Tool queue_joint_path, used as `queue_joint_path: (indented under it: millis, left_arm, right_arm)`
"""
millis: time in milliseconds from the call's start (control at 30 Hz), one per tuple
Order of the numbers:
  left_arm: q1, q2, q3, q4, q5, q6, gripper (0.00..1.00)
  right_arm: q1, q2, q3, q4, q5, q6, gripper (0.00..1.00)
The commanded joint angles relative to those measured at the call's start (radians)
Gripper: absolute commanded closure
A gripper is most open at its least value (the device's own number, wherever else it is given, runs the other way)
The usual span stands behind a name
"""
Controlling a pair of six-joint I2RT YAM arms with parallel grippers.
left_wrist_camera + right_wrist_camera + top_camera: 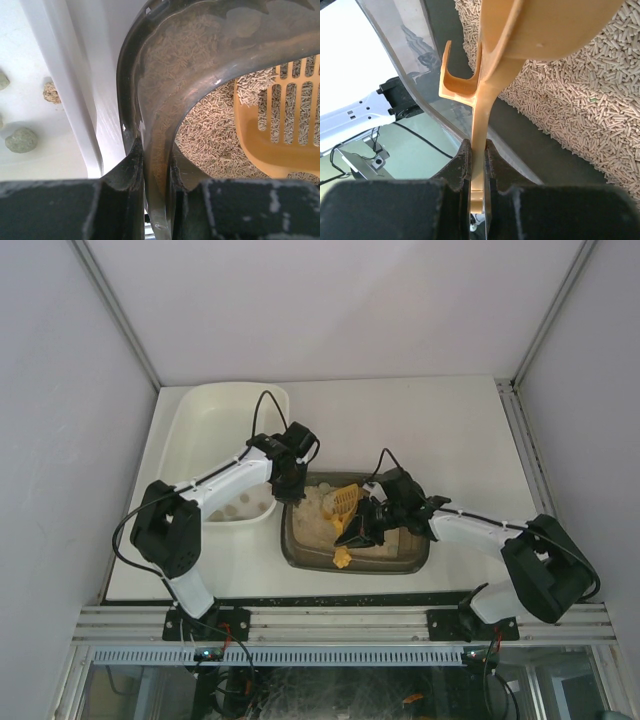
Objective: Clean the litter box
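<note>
A cream-white tub [215, 425] lies along the tabletop's left edge, with a few clumps [21, 140] at its near end. Just beside it, the left gripper [155, 165] clamps the rear left corner rim of the litter box [355, 566], which sits mid-tabletop by the front edge. Inside, a yellow slotted scoop [342, 501] lies over the pellets [560, 100]; the right gripper [478, 155] is clenched on its handle.
</note>
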Motion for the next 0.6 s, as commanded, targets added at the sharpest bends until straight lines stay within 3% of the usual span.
queue_joint_path:
  millis: [0, 233, 567]
  left_arm:
    - [-0.01, -0.129, 0.031, 0.073, 0.223, -0.052, 1.0]
    - [-0.01, -0.134, 0.026, 0.078, 0.225, -0.048, 1.0]
    - [-0.01, -0.125, 0.028, 0.082, 0.229, -0.047, 1.0]
  right_arm:
    - [0.025, 0.09, 0.028, -0.156, 0.102, -0.057, 1.0]
    - [0.031, 0.139, 0.233, -0.536, 0.19, -0.144, 1.0]
    - [0.029, 0.005, 0.279, -0.723, 0.246, -0.14, 1.0]
